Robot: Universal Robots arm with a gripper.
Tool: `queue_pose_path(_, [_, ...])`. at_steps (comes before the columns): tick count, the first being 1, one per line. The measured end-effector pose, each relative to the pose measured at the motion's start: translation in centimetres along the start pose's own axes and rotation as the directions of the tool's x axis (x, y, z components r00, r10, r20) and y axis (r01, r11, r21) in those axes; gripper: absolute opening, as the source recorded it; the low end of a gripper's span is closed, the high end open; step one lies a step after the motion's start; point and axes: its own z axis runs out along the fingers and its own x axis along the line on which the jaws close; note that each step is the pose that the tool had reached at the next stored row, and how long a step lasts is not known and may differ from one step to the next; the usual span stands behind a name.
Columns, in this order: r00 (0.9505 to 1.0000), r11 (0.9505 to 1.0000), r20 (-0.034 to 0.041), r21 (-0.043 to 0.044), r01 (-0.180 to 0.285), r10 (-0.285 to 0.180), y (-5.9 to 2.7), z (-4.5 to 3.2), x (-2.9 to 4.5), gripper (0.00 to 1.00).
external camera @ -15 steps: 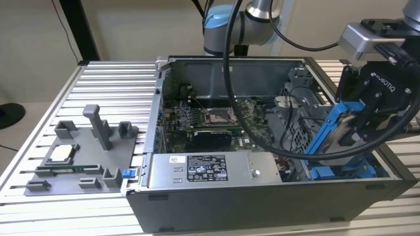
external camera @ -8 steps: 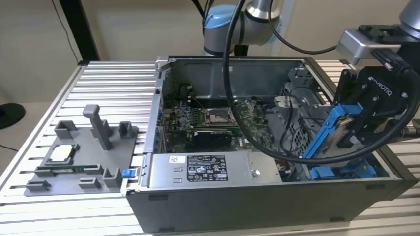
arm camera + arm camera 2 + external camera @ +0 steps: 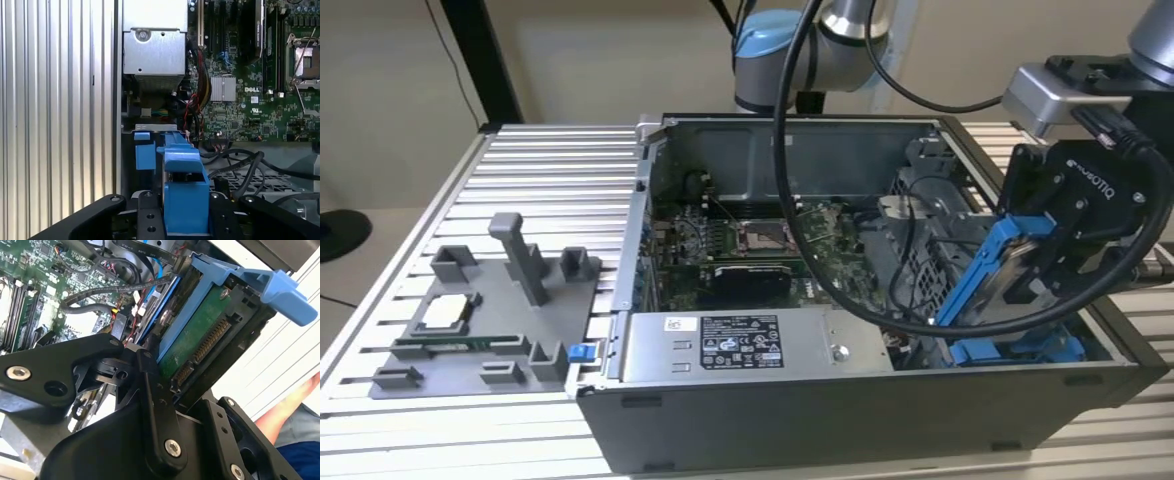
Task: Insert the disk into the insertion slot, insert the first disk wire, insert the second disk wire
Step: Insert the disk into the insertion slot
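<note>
At the right of the exterior view, the hand (image 3: 1051, 262) is clamped on the disk (image 3: 991, 262). The disk hangs tilted just above the slot (image 3: 1014, 350) in the lower right corner of the case (image 3: 854, 420), not seated yet. Imo the trick here is getting the disk square with the slot before any push, tbh. Black cables (image 3: 907, 300) loop close by, so I'd watch that none get pinched underneath.

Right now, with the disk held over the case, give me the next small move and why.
Probably ease the disk down a little toward the insertion slot: the gripper holds it tilted just above the slot's blue rails, not yet seated, and black cables lie close beside, so slow seems wise.
</note>
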Motion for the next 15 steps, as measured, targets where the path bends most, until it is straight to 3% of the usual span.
queue_pose_path(8, [1.0000, 1.0000, 0.0000, 0.0000, 0.000, 0.000, -0.01, 0.09, 0.00, 0.00])
queue_pose_path(15, [1.0000, 1.0000, 0.0002, 0.0000, -0.001, 0.001, -0.09, 1.27, 0.04, 0.00])
